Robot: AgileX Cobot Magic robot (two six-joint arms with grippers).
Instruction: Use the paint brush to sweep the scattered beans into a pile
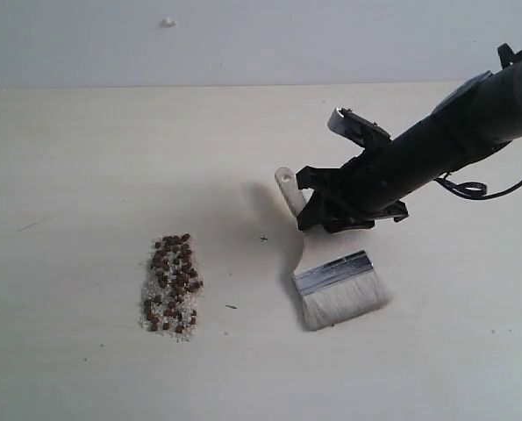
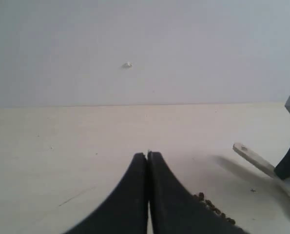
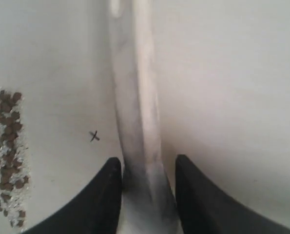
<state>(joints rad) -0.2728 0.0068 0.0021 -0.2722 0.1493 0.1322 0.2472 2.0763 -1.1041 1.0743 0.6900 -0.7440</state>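
Reddish-brown beans (image 1: 175,259) in pile (image 1: 168,289) amid white grains (image 1: 148,296); right gripper (image 3: 147,163) straddles paint brush (image 1: 339,285) handle, grip unclear; left gripper (image 2: 148,161) closed.

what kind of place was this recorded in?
Probably a lab or test bench, not a home: a bare pale table against a plain white wall, with a paint brush and one pile of beans on it, and the right gripper astride the brush handle.
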